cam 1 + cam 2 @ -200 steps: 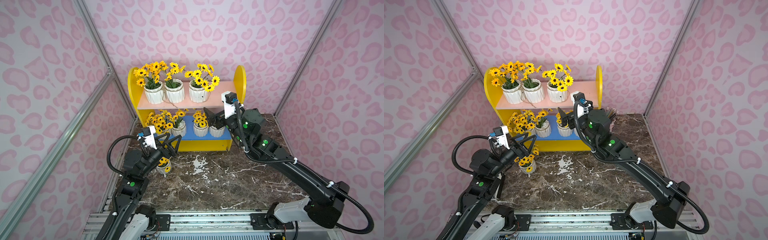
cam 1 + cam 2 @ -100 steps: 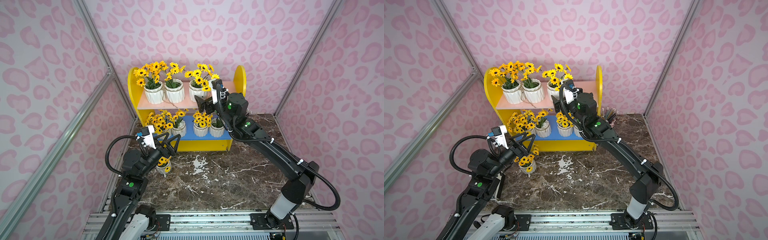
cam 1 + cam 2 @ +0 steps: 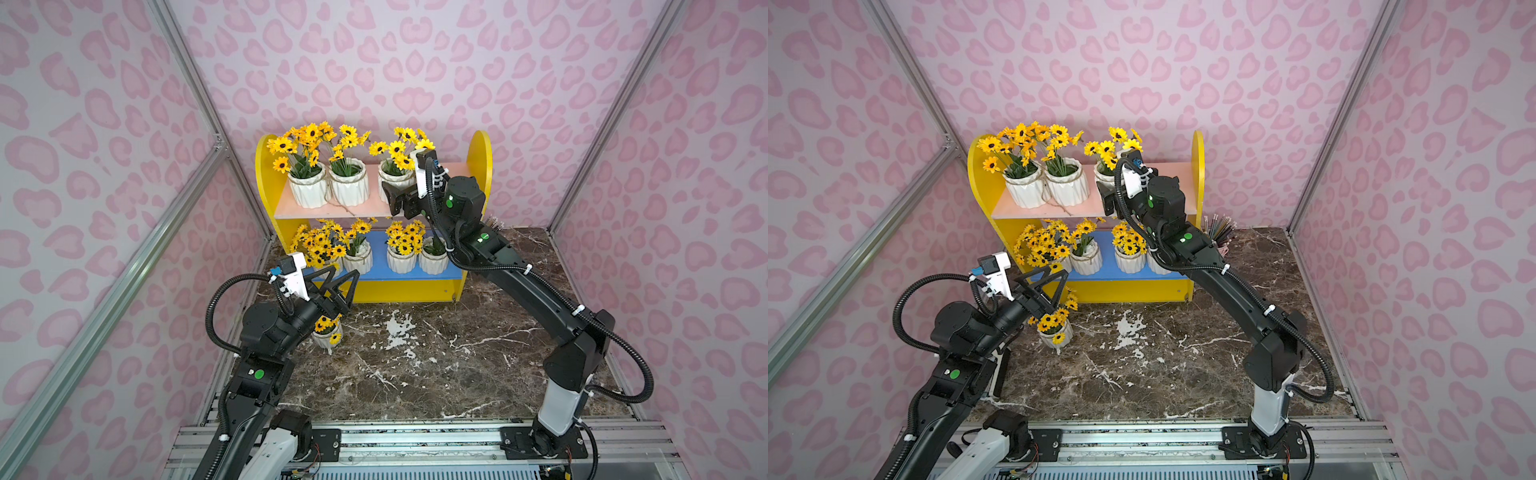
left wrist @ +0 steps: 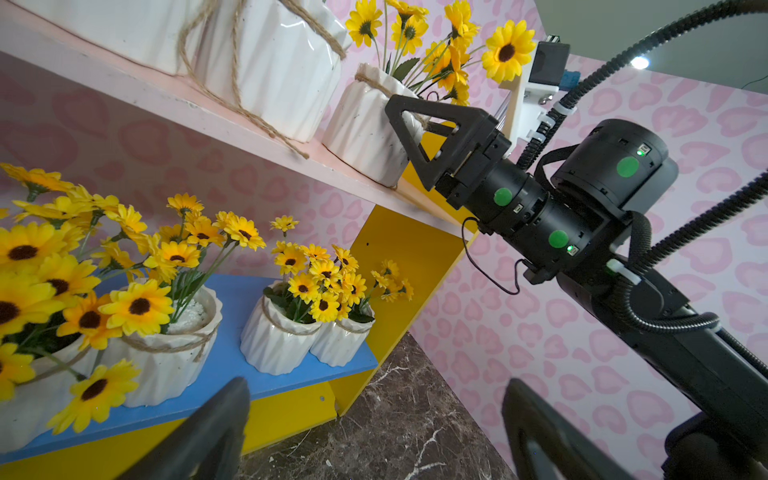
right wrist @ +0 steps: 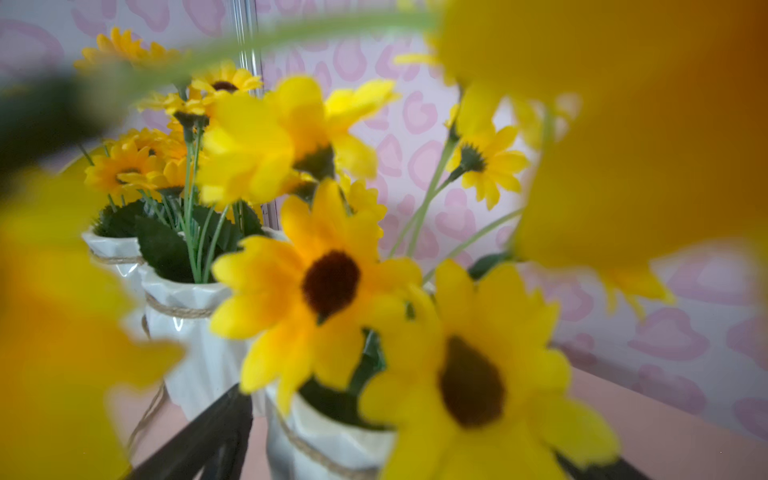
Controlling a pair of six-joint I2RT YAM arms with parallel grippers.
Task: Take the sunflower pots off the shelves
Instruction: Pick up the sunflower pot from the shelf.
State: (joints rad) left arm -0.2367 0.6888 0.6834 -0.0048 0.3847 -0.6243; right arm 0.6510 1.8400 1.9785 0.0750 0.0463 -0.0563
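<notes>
Now the right hand is seen up at the pale pink upper board of the shelves. Its jaws are spread wide and set either side of the rightmost pot there (whether the fingers actually touch it cannot be told). Two more sunflower pots are lined up beside it on that board, all upright. Down below, four pots are ranged along the blue lower board. A lone pot is already found on the marble worktop, stood upright just in front of the shelves, towards their left end. Above it the left hand is held, fingers parted, nothing gripped, pointed towards the lower board.
</notes>
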